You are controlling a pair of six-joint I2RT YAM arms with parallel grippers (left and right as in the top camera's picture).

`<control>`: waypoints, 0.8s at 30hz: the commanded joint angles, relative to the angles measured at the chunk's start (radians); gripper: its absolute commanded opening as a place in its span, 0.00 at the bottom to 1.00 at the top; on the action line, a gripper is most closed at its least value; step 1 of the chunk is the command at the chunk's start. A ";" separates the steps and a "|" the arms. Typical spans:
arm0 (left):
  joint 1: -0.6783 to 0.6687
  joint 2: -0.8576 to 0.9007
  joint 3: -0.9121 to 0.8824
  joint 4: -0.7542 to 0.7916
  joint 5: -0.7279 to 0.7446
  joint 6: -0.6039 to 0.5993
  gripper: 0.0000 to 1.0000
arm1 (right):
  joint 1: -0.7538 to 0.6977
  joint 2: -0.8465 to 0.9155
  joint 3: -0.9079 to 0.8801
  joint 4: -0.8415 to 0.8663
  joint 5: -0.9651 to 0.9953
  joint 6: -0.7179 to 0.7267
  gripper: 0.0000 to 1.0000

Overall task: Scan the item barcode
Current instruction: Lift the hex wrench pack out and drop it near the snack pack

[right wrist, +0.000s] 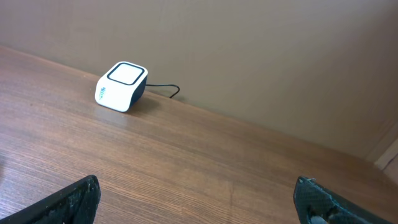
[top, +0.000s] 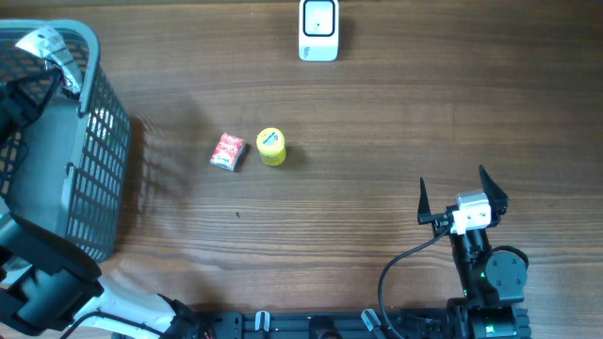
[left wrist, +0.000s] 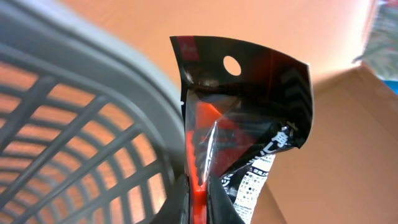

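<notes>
Left jaws pinch pouch (left wrist: 242,124); right wrist shows scanner (right wrist: 122,86).

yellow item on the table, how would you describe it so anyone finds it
From the grey basket on the left side of the table, look right to two small items side by side near the middle. The yellow item is the one farther from the basket. It is round with a pale label, while the red packet beside it is flat and squarish.

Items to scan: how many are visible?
3: red packet and yellow round item side by side mid-table; black pouch held in the left tool at the basket rim. Others may be hidden inside.
</notes>
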 commanded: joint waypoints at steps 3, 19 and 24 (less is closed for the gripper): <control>-0.004 -0.007 0.021 0.092 0.135 -0.006 0.04 | 0.000 -0.005 -0.001 0.003 -0.009 -0.009 1.00; -0.042 -0.007 0.021 0.815 0.084 -0.602 0.04 | 0.000 -0.005 -0.001 0.003 -0.009 -0.008 1.00; -0.150 -0.007 0.021 1.078 0.056 -0.781 0.04 | 0.000 -0.005 -0.001 0.003 -0.009 -0.009 1.00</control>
